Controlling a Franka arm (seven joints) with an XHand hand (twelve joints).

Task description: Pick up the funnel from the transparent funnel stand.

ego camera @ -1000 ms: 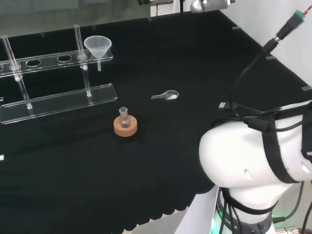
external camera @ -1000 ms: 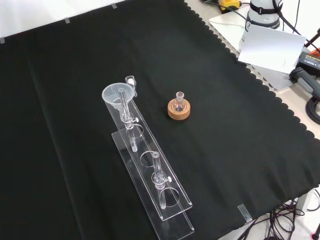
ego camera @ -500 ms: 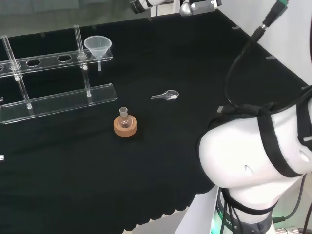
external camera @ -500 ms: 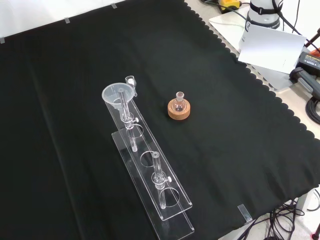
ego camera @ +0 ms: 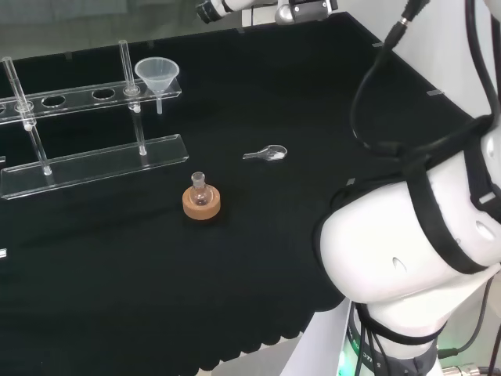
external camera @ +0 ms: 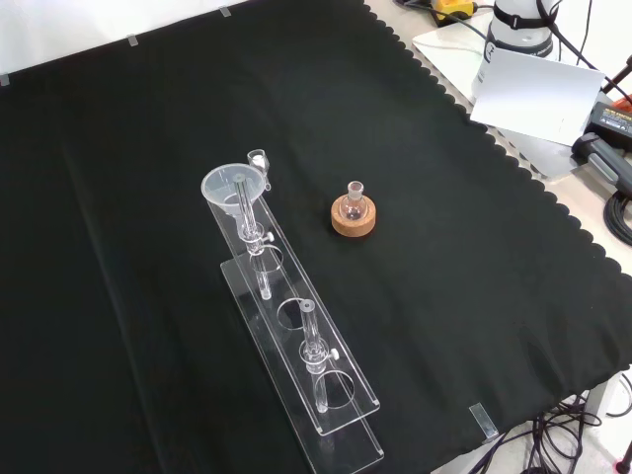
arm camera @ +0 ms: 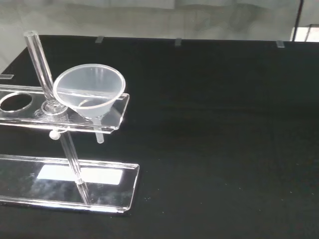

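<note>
The funnel (ego camera: 157, 76) sits in the end hole of the transparent funnel stand (ego camera: 94, 160) at about ten o'clock on the worktop (ego camera: 313, 117) in the head view; the hand's state cannot be told, so it should approach the rim from above and lift straight up, clear of the upright rod (arm camera: 42, 67) just beside.

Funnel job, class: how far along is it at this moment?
Nothing looks done yet: the funnel sits in the end hole of the transparent funnel stand, with nothing touching it. The approach seems to be in hand, as the wrist view faces the funnel. Reaching, grasping and lifting it are all left.
</note>
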